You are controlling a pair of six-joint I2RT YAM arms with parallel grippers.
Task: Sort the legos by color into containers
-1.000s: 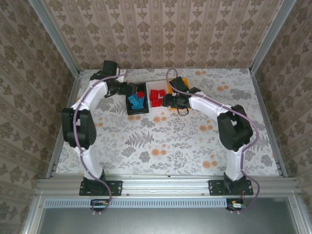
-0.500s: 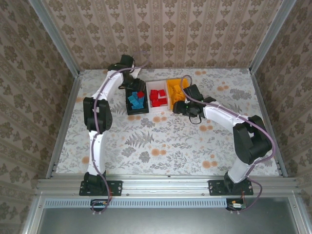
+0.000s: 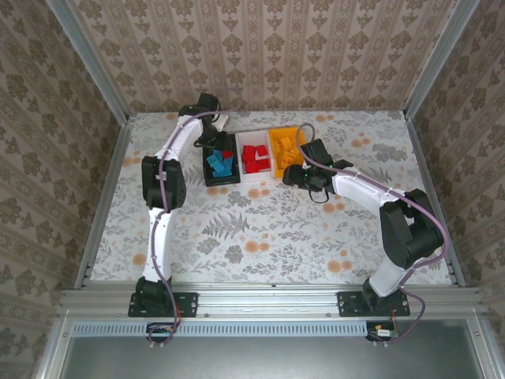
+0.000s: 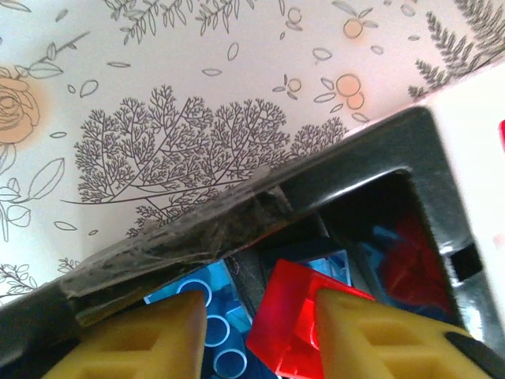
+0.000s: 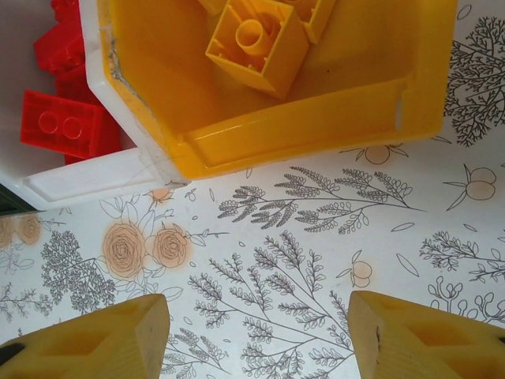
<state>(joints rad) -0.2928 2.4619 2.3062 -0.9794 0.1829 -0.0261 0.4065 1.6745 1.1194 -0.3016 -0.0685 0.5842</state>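
three bins sit in a row, and the sorting looks nearly finished: one red brick (image 4: 292, 308) is in the wrong place, lying among the blue bricks (image 4: 225, 312) directly beneath the left gripper (image 4: 260, 304). that gripper reaches down into a corner of the black bin (image 4: 237, 221), its jaws drawn narrow with one finger on each side of the red brick, presumably so it can be lifted out and carried to the white bin (image 3: 258, 177) beside it. one finger seems to meet the brick, while a sliver of blue shows beside the other, so i cannot tell whether the grip has closed.

the right gripper (image 5: 256, 316) hangs wide apart and empty over the bare table (image 5: 316, 237), with the orange-yellow bin (image 5: 300, 130) just ahead of its fingertips and a yellow brick (image 5: 252, 43) lying inside. it probably waits there to stay clear of the left arm's path. red bricks (image 5: 63, 122) in the white bin show ahead of it and to one side.
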